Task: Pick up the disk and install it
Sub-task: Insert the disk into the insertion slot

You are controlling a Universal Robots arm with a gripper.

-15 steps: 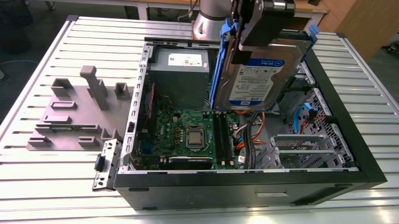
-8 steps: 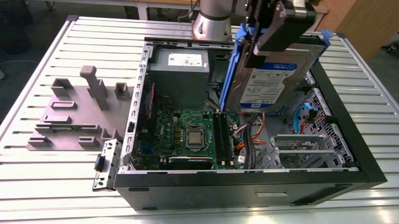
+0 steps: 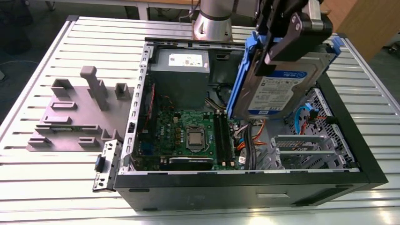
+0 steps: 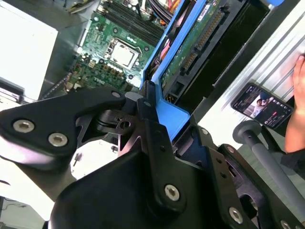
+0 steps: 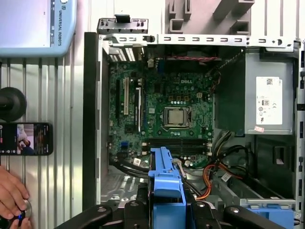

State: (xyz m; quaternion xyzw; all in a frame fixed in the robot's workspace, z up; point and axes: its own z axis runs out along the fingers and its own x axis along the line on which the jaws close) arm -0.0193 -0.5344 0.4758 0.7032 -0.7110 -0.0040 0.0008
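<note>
Disk (image 3: 282,91): stiff metal slab, dense and shock-sensitive, we judge; smooth face likely slippery. Hangs edge-down beneath our gripper (image 3: 278,54), which pinches its blue-railed top end, the safest hold; open computer case (image 3: 250,192) below.

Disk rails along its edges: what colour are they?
Blue. The rails show best in the exterior view, edging the silver disk.

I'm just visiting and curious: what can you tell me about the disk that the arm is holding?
The disk is a flat silver rectangle with a white-and-blue label on its face and blue plastic rails along its edges. The gripper clamps its upper end. It hangs about upright, label side facing sideways, above the open computer case.
</note>
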